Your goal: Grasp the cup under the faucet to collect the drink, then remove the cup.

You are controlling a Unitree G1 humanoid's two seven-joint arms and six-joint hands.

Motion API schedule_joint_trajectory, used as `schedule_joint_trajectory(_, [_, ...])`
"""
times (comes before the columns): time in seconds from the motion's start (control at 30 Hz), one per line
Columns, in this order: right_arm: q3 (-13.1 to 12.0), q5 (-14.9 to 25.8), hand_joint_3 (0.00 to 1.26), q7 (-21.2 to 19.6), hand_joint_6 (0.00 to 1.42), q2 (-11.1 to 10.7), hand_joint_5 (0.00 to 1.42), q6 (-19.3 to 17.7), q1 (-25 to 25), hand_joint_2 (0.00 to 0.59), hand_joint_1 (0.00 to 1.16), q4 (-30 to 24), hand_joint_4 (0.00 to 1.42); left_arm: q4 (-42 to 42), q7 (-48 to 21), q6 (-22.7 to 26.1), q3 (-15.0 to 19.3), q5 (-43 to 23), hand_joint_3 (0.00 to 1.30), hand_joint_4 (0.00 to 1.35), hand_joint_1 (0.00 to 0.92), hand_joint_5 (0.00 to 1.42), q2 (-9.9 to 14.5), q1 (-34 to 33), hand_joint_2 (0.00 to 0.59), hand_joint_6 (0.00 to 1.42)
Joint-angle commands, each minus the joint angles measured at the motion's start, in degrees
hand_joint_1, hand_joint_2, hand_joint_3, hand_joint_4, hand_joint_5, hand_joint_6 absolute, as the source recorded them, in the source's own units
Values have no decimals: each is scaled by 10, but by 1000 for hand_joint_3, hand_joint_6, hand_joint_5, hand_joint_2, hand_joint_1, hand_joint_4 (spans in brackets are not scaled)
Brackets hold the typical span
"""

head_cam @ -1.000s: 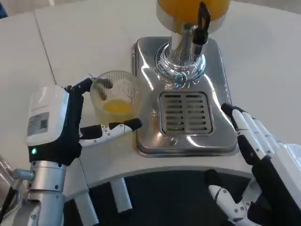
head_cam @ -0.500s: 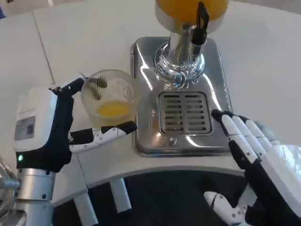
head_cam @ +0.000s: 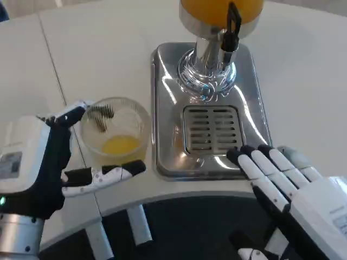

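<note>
The cup [head_cam: 115,130], a little orange drink in its bottom, is grasped by the left hand [head_cam: 40,162], thumb in front, fingers behind its rim. The right hand [head_cam: 293,189] is spread, released, fingertips by the drip tray [head_cam: 209,130]. Beyond stands the faucet [head_cam: 233,24]. The cup is best kept level and carried clear of the tray.

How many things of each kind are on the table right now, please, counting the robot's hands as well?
Cup: 1
Drink dispenser with its drip tray: 1
Robot hands, left hand and right hand: 2
Total: 4
</note>
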Motion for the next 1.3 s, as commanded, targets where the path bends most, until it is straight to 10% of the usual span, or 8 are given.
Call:
schedule_joint_trajectory(0.03, [-15,-8,0,-25,0,-5,0,-29,15,505,13,13,0,-38,-6,-32,21,-20,1136,1290,706,1424,4,22,0,1424])
schedule_joint_trajectory(1.3, [11,-18,0,-43,0,15,0,-54,13,564,0,44,0,-208,-84,-109,66,-55,1136,1275,712,1424,-70,214,0,1424])
